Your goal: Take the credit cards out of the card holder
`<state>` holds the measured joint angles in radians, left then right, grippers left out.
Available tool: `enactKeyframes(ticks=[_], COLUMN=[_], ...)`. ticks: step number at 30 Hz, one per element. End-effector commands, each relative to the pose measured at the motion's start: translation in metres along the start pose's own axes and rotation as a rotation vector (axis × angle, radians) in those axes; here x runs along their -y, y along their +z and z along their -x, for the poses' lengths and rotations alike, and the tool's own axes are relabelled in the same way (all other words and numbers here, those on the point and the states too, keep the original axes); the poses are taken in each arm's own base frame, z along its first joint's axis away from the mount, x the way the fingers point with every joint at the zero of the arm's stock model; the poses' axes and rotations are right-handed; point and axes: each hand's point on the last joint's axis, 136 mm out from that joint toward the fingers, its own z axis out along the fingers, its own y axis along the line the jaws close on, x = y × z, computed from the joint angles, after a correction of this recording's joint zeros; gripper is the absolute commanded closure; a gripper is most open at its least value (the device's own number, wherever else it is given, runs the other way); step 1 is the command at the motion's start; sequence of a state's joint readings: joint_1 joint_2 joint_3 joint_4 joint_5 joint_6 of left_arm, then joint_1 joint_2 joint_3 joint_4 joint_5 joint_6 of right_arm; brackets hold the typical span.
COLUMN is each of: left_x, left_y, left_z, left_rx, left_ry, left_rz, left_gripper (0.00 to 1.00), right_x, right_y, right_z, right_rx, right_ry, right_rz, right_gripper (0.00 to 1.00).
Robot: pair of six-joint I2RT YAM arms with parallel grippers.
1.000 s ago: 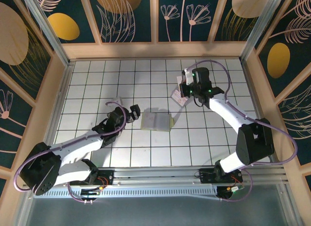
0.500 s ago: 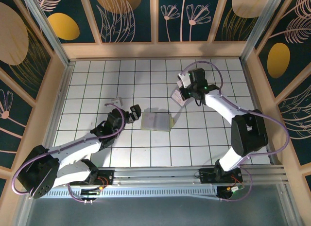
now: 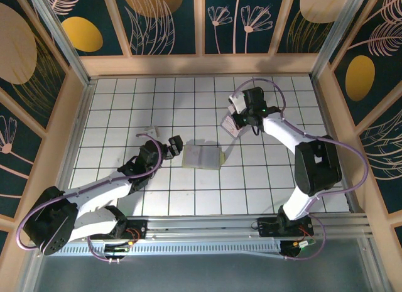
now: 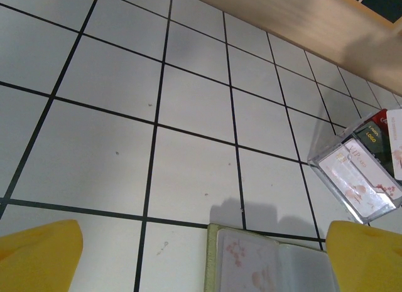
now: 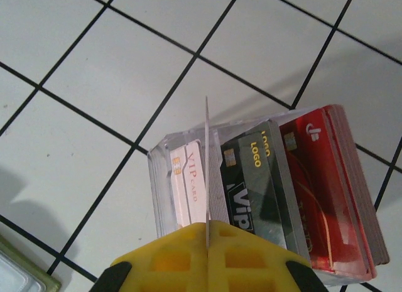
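Now a card (image 5: 206,160) hangs over the clear box (image 5: 159,193)

The right gripper (image 5: 206,226) has its jaws pressed on the card, near the far right corner of the card holder (image 3: 201,157). Its arm has tucked in, so I think the card drops next. The left gripper (image 3: 174,144), jaws spread, waits beside the open card holder on the table (image 3: 125,103).
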<state>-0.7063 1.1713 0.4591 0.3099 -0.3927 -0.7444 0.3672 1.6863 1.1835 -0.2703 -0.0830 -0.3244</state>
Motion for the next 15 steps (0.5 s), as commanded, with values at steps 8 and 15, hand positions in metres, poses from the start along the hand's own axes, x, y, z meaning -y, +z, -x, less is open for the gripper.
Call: enactKeyframes(ticks=[8,15], left_x=[-0.002,-0.003], left_y=[0.002,0.001], left_z=[0.000,0.001], left_rx=[0.001,0.003], left_ry=[-0.004,-0.004], left_rz=[0.005,0.010], left_gripper=[0.01,0.01], right_x=[0.000,-0.002], right_y=[0.011,0.024], right_z=[-0.014,-0.027], right_rx=[-0.066,-0.127], right_ry=[-0.016,-0.014], right_rz=[0.017,0.030], right_gripper=[1.00,1.00])
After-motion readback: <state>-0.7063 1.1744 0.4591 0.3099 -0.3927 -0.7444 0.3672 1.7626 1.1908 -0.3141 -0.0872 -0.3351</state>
